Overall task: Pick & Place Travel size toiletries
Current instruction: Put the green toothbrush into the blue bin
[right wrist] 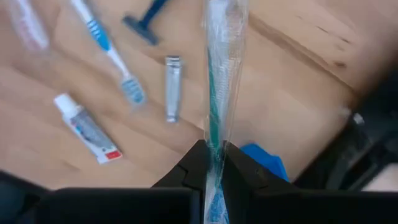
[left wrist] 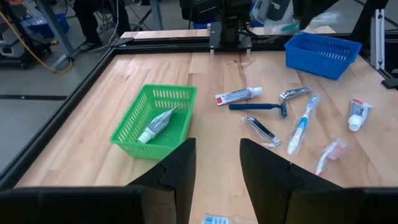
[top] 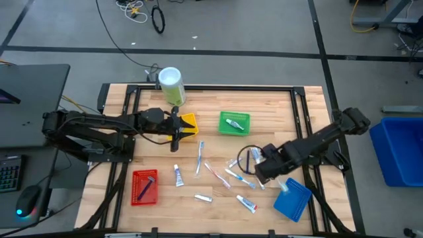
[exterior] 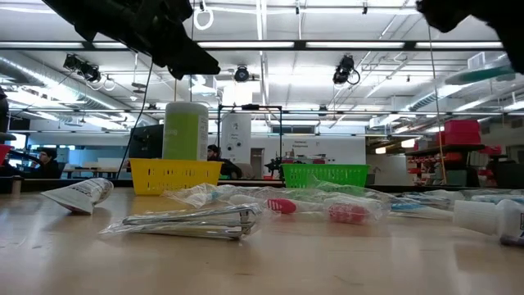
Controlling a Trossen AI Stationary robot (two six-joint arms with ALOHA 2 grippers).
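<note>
Robotics lab or open industrial workspace. Two dark arms are sitting on a black frame around a wooden table [top: 211, 99]. Grey concrete floor [top: 264, 26] is showing dark tape lines, with loose cables [top: 142, 13] lying on it. Low view is showing a big hall: exposed ceiling with strip lights [exterior: 270, 45], ducts, hanging cameras, distant shelving. A person [exterior: 47, 162] is sitting at a desk far behind. Keyboard and mouse [top: 26, 201] are sitting beside the table.
</note>
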